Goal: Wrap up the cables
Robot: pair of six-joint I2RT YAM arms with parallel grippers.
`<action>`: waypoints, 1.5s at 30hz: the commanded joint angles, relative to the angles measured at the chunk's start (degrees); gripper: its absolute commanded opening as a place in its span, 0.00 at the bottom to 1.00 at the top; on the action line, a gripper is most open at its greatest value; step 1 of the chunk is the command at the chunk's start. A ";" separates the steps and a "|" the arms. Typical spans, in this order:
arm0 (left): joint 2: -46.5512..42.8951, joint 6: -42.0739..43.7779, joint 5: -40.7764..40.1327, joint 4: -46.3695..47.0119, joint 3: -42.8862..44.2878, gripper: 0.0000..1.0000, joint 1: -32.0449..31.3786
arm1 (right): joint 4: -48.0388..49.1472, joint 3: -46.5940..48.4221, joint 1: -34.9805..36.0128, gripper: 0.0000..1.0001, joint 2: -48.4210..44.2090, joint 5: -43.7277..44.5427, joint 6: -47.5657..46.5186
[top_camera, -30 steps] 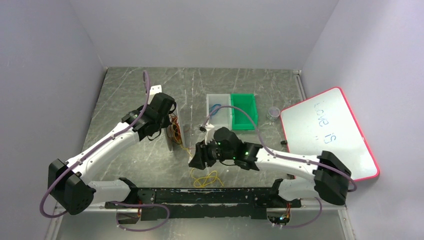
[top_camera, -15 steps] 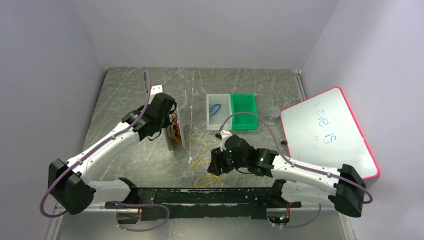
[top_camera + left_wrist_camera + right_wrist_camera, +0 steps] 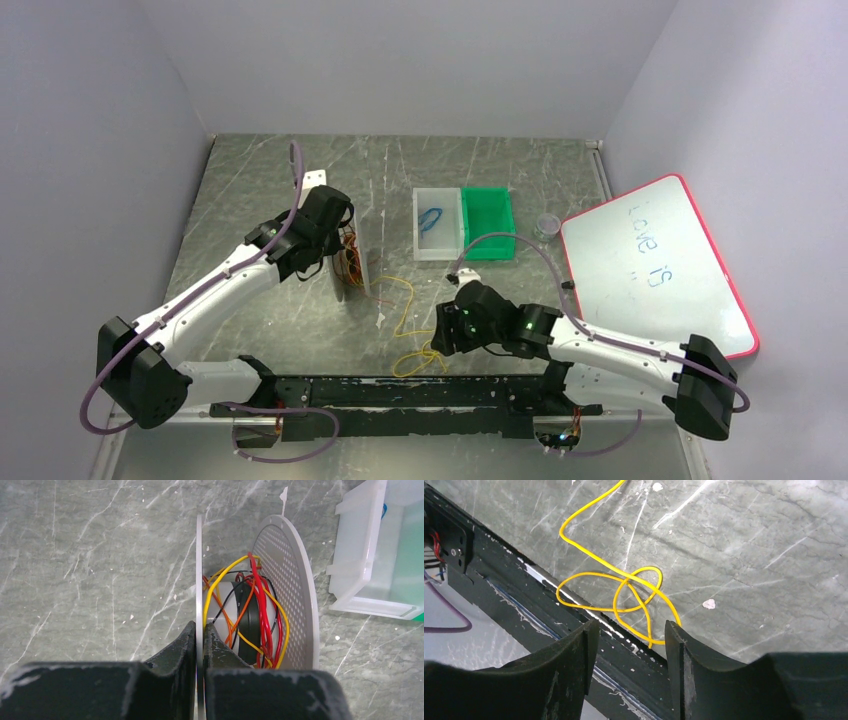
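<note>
Yellow, orange and red cables are wound on a white spool with a perforated flange; the spool stands on edge at centre left. My left gripper is shut on the spool's thin plain flange. A loose yellow cable trails from the spool across the table to a tangle of loops near the front rail. My right gripper is open and empty, hovering just above and near the loops; it shows in the top view too.
A clear bin with a small blue coil and a green bin stand at the back centre. A red-framed whiteboard lies at the right, a small clear cup beside it. The black front rail runs below the loops.
My right arm has drawn back to the right and toward the front, and now hangs over the yellow loops. The yellow cable now lies slack on the table. The left arm has not moved.
</note>
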 commanded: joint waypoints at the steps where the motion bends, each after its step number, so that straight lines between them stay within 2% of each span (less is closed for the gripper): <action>1: 0.52 0.79 -1.00 0.58 0.62 0.07 -0.34 | -2.80 -0.32 0.25 0.55 -2.81 3.83 3.72; 7: 0.43 1.17 -1.09 0.63 0.77 0.07 -0.38 | -7.61 1.12 0.20 0.55 -7.09 5.78 5.61; 12: 0.34 1.53 -1.31 0.73 1.00 0.07 -0.41 | -6.70 -1.21 0.21 0.55 -8.51 5.32 7.95; 19: -0.32 1.30 -1.58 0.40 0.62 0.07 -0.45 | 4.19 -0.18 0.22 0.55 -3.19 0.42 5.47; 27: -0.88 1.25 -1.62 -0.01 0.27 0.07 -0.51 | 12.33 3.25 0.29 0.55 5.30 -7.25 -0.41; 37: -1.33 1.26 -1.75 -0.41 0.42 0.07 -0.51 | 14.87 6.48 0.73 0.54 10.11 -9.61 -2.93; 45: -1.03 1.36 -1.70 -0.06 0.51 0.07 -0.51 | 13.78 6.14 0.82 0.52 12.64 -7.01 -4.97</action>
